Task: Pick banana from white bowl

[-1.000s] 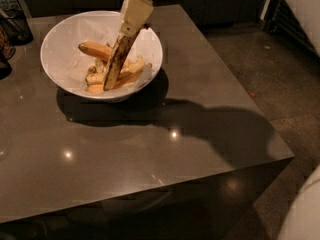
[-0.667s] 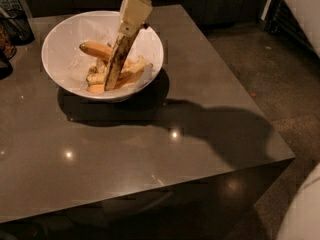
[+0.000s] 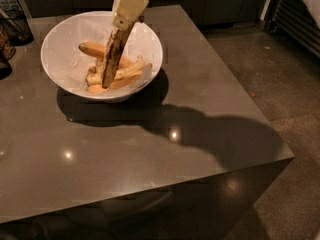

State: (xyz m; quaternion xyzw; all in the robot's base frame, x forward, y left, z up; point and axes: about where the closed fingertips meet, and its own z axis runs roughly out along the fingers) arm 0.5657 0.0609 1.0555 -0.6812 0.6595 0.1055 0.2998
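Observation:
The white bowl [image 3: 60,44] stands on the far left part of the dark table [image 3: 150,149]. My gripper [image 3: 127,11] reaches down from the top over the bowl and is shut on the banana [image 3: 112,59], a long dark-mottled one. The banana hangs almost upright, its top end in the gripper and its lower tip just above the vegetables in the bowl. Orange carrots and a knobbly, ginger-like root [image 3: 92,49] lie in the bowl beneath it.
A dark wire basket [image 3: 15,24] and other dark items stand at the table's far left edge. The table's right edge and front corner drop to a speckled floor [image 3: 280,84]. Dark cabinets run along the back.
The gripper and the held banana have risen slightly, with the banana's lower tip lifting off the vegetables in the bowl.

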